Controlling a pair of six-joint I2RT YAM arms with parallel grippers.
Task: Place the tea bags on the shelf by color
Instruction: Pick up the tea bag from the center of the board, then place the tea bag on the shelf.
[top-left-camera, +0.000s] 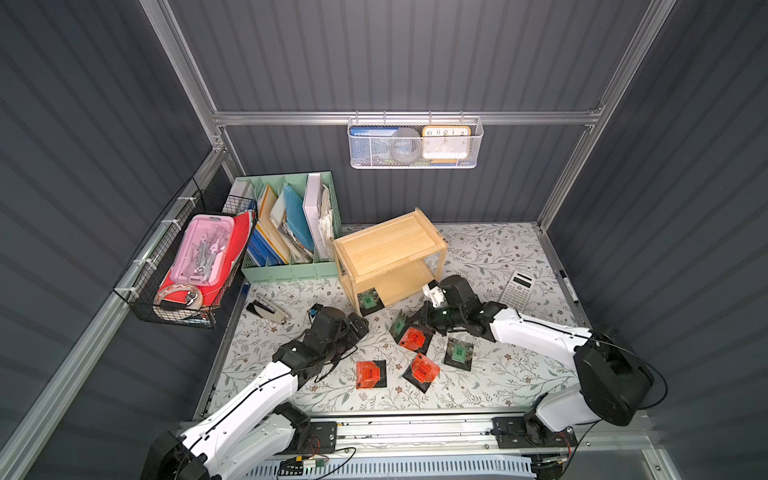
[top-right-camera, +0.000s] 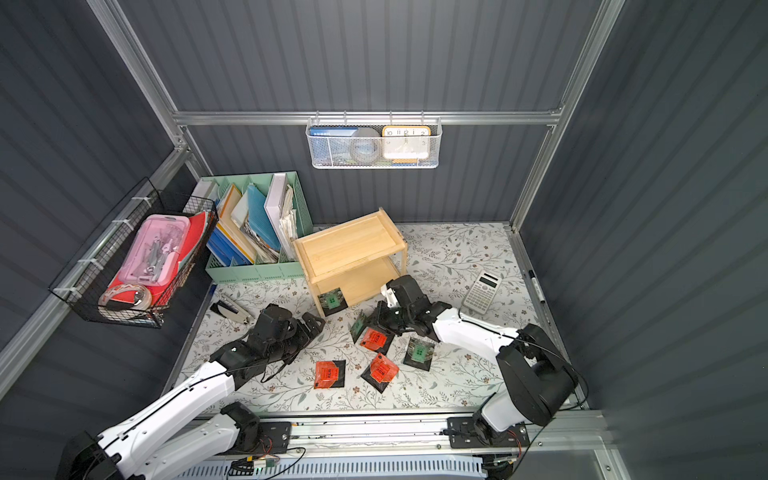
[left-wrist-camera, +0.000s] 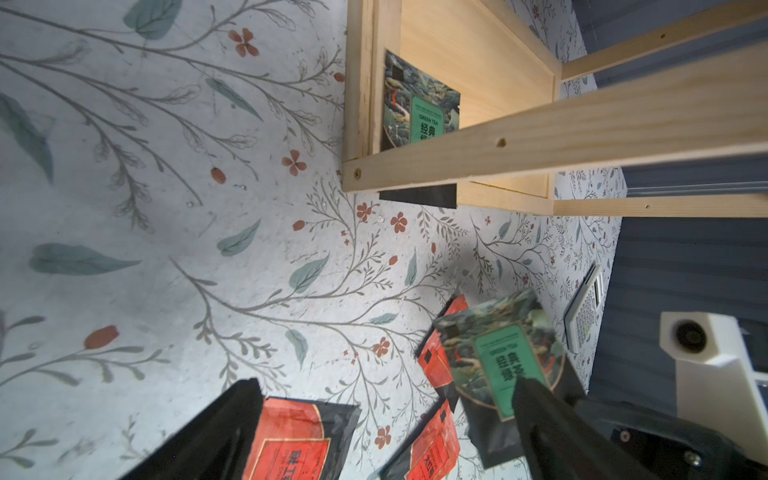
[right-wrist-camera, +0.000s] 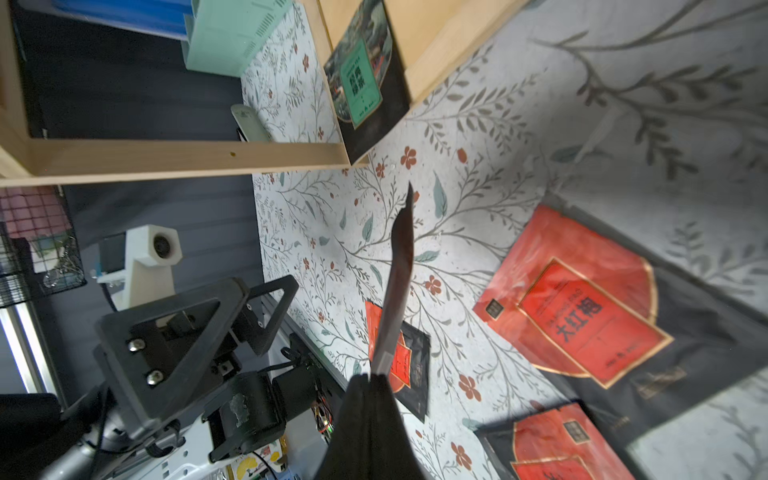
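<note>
Table (top-left-camera: 511, 374): floral-print top, dark ribbed walls on three sides.

Left arm (top-left-camera: 257, 386) and right arm (top-left-camera: 540, 332): both reach in from the near rail toward the middle of the table.

Mint-green file organizer (top-left-camera: 291, 274): at the back, packed with folders, just beside the shelf.

Shelf (top-left-camera: 388, 245): two-tier light wood, set at an angle to the table edge.

Black wire basket (top-left-camera: 137, 307) hangs on the left wall. White mesh basket (top-left-camera: 411, 163) hangs on the rear rail.

Calculator (top-left-camera: 516, 289): flat on the table beyond the right arm.

Left gripper (top-left-camera: 357, 326): low over the table near the shelf's front corner, jaws wide apart, gripping nothing.

Right gripper (top-left-camera: 415, 322): jaws closed on the held green tea bag (top-left-camera: 400, 325), which is pinched by one edge, lifted and tilted steeply; the right wrist view shows it edge-on.

Shelved green tea bag (top-left-camera: 369, 300): on the lower board at the front corner nearest the left arm, its black edge overhanging the rim.

Loose green tea bag (top-left-camera: 458, 352): flat on the table beside the right arm.

Far orange-red tea bag (top-left-camera: 412, 338): on the table just below the held one. Right orange-red tea bag (top-left-camera: 424, 369) and left orange-red tea bag (top-left-camera: 370, 374): on the table nearer the rail, apart from each other.
</note>
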